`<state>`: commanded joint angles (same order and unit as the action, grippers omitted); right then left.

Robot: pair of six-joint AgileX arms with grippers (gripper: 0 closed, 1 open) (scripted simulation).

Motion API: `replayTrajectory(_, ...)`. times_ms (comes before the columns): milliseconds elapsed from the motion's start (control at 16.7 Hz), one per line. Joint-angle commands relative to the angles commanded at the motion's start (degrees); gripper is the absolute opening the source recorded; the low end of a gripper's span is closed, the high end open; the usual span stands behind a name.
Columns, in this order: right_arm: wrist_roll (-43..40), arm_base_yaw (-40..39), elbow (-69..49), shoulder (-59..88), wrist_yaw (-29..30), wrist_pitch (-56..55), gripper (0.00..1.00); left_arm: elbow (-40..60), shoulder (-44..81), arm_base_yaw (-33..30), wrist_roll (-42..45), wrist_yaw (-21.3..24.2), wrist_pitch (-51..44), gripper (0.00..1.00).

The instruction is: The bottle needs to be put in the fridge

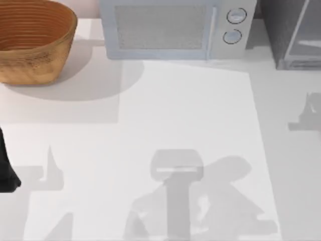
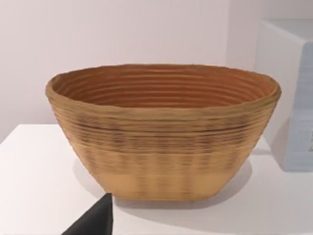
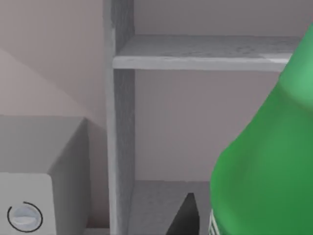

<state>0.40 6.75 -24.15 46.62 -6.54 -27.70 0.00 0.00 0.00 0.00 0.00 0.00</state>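
**Green bottle up at the open fridge**

In the right wrist view the bottle [image 3: 266, 161] looms large and close to the camera, its green shoulder and a sliver of white-lettered label showing, right in front of the fridge [image 3: 121, 122]. The fridge interior lies open to this camera: a grey upright side wall, a shelf [image 3: 205, 54] across the upper part, a floor below. A dark fingertip [image 3: 185, 218] of the right gripper shows just beside the bottle; whether the jaws clamp the bottle I cannot tell.

From the top view the fridge [image 1: 293, 32] stands at the far right corner of the table [image 1: 190, 125], with the microwave [image 1: 175, 27] just to its left and a woven basket [image 1: 32, 40] at the far left corner.

The left arm [image 1: 6, 170] sits parked at the table's left edge. Its wrist camera faces the basket [image 2: 164, 132], with a dark fingertip [image 2: 98, 220] in view; its jaw state cannot be told
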Motion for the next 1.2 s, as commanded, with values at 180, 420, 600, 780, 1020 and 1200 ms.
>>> replayTrajectory(180, 0.19, 2.53, -8.72, 21.59, -2.2, -10.03, 0.01, 0.0, 0.0, 0.0, 0.0, 0.0, 0.0, 1.0)
replayTrajectory(420, 0.38, 5.66, -19.45, 47.88, -4.87, -22.37, 0.01, 0.0, 0.0, 0.0, 0.0, 0.0, 0.0, 1.0)
replayTrajectory(600, 0.43, 7.53, -25.96, 62.11, -6.52, -29.85, 0.01, 0.0, 0.0, 0.0, 0.0, 0.0, 0.0, 1.0)
replayTrajectory(780, 0.43, 8.8, -30.42, 70.93, -7.65, -34.97, 0.01, 0.0, 0.0, 0.0, 0.0, 0.0, 0.0, 1.0)
replayTrajectory(1020, 0.43, 9.3, -32.19, 74.26, -8.09, -37.0, 0.01, 0.0, 0.0, 0.0, 0.0, 0.0, 0.0, 1.0)
replayTrajectory(1200, 0.51, 9.0, -31.88, 74.23, -8.05, -36.84, 0.01, 0.0, 0.0, 0.0, 0.0, 0.0, 0.0, 1.0)
